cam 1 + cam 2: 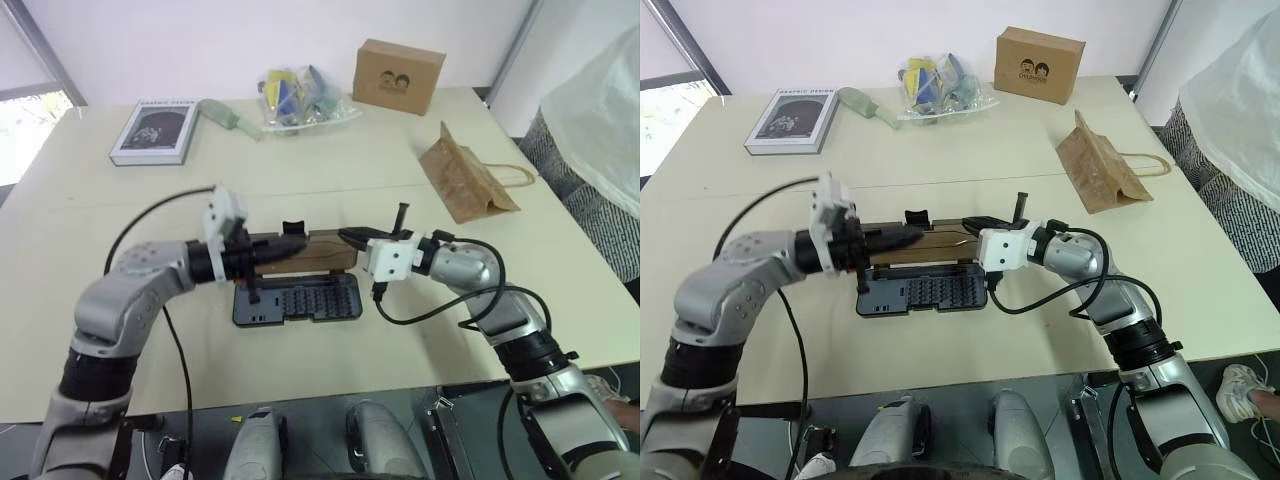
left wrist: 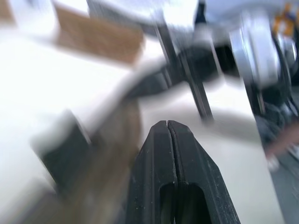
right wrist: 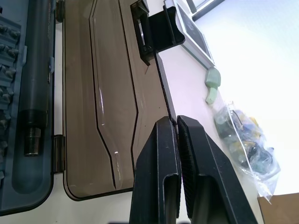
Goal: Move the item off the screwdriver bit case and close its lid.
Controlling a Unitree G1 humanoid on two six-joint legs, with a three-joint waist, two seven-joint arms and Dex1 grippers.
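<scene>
Well off to the right on the table, the paper bag (image 1: pixel 468 180) is already laid clear of the screwdriver bit case (image 1: pixel 298 298), whose lid (image 1: pixel 310 252) is half raised between the clenched, empty left gripper (image 1: pixel 296 243) and right gripper (image 1: pixel 350 238), not yet closed.

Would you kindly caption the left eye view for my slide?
Left gripper moving above the open case, right gripper still by its raised lid; paper bag set aside.
</scene>
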